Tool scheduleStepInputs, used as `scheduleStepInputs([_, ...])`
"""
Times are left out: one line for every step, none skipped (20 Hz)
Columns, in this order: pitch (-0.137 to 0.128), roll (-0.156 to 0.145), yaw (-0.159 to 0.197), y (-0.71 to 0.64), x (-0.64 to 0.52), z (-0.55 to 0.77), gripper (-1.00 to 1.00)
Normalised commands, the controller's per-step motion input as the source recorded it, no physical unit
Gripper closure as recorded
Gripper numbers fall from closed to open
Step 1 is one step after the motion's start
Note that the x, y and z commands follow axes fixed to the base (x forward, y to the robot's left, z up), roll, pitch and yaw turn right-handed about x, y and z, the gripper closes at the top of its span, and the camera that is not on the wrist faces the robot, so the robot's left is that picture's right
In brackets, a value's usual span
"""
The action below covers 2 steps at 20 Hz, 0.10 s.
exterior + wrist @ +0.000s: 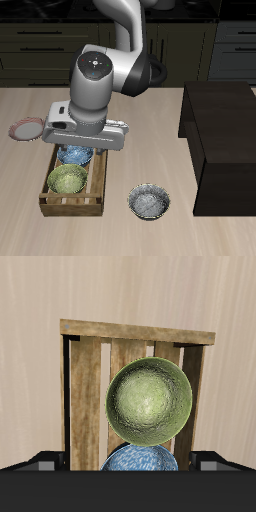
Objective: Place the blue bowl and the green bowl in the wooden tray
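The wooden tray (70, 208) lies near the table's front edge, and both bowls are inside it. The green bowl (67, 179) sits in the tray's nearer half and the blue bowl (74, 155) in its farther half, side by side and upright. My gripper (85, 143) hangs just above the blue bowl and partly hides it. In the wrist view the green bowl (150, 400) rests on the slats of the tray (135, 332). The blue bowl (140, 460) shows between my spread fingers, which hold nothing.
A grey-silver speckled bowl (150, 201) stands on the table beside the tray. A small pink-rimmed plate (25, 130) lies behind the tray. A large dark box (225, 140) takes up the table's far side from the tray.
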Motion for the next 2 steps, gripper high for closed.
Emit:
scheduleStepInputs([-0.141, 0.05, 0.144, 0.28, -0.36, 0.38, -1.0])
scheduleStepInputs([-0.057, -0.086, 0.081, 0.03, -0.18, 0.23, -1.0])
